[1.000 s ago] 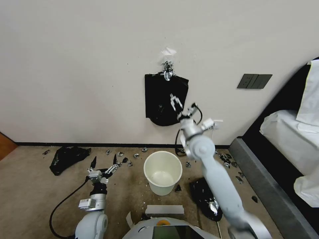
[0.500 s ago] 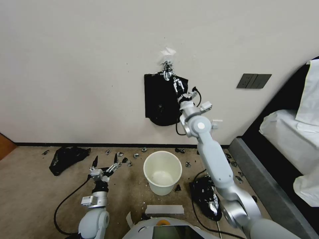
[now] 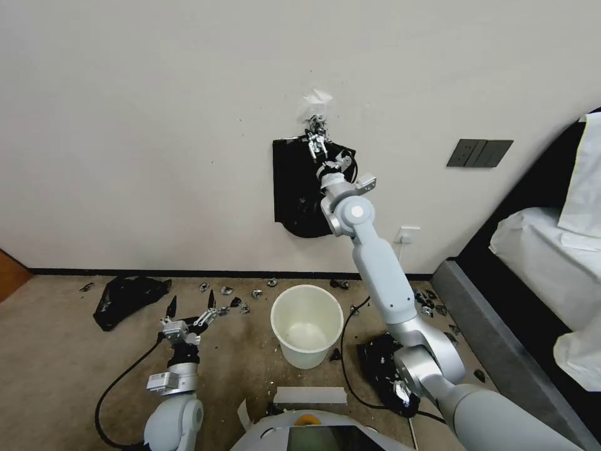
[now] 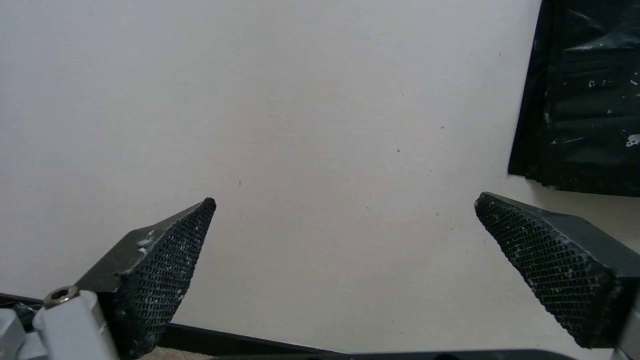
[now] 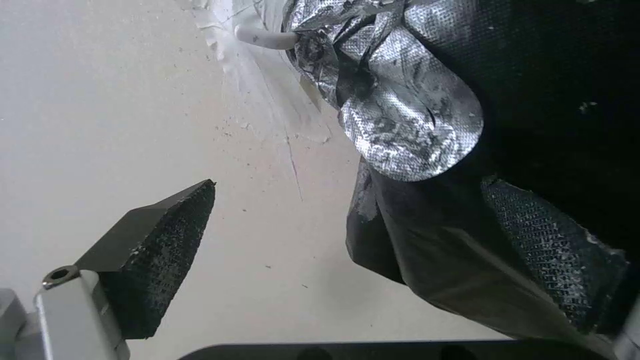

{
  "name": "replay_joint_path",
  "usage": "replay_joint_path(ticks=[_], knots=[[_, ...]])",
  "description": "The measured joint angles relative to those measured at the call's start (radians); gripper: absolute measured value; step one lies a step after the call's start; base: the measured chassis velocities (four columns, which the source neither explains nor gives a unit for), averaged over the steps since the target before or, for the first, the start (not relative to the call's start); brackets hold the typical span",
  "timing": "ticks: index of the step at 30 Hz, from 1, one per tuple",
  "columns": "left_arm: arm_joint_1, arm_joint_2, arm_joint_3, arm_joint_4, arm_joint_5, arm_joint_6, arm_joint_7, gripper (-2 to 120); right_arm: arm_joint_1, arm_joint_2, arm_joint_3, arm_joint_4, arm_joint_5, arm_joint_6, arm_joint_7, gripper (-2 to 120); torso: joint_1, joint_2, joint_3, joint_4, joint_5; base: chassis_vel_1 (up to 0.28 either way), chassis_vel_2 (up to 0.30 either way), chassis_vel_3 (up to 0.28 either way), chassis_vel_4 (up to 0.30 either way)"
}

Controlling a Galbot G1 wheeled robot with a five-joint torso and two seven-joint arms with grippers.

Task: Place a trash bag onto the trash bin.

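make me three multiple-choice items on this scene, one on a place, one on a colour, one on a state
1. Where is the right gripper?
A. inside the bin
B. up at the flat black bundle hanging on the wall
C. on the bed

2. What colour is the small round plastic trash bin?
A. cream-white
B. blue
C. red

3. How are the left gripper jaws?
A. shut on a bag
B. open, holding nothing
C. shut on the bin rim

Answers: 1 B, the arm reaches to the bundle's silvery clip; 2 A, pale against the brown floor; 3 B, the wrist view shows them apart.
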Motion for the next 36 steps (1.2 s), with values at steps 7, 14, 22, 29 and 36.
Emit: replay_joint_path(ticks=[7,14,22,29,36], knots=[[-0.005,0.0,-0.001,0.016,0.0,-0.001,0.0,100,0.018,0.008,0.009,-0.015,-0.004,0.005,-0.004,100,0.0,0.0,0.0,-0.0002,0.0,0.0,0.0,0.0,0.0],[-0.012,0.002,0.0,0.028,0.0,-0.001,0.0,100,0.034,0.019,0.022,-0.029,-0.006,0.008,-0.006,100,0.0,0.0,0.0,-0.0001,0.0,0.0,0.0,0.0,0.0],[-0.016,0.005,0.0,0.04,0.0,-0.003,0.0,100,0.039,0.033,0.031,-0.045,-0.028,0.021,-0.018,89,0.0,0.0,0.0,0.0,0.0,0.0,0.0,0.0,0.0],[-0.023,0.007,0.003,0.047,0.001,-0.004,0.0,100,0.025,0.04,0.036,-0.046,-0.051,0.028,-0.025,61,0.0,0.0,0.0,-0.0001,0.0001,0.0,0.0,0.0,0.0],[-0.022,0.005,0.007,0.057,0.004,-0.005,0.001,100,0.019,0.043,0.051,-0.047,-0.062,0.033,-0.026,35,0.0,0.0,0.0,0.0,0.0001,0.0,0.0,0.0,0.0]])
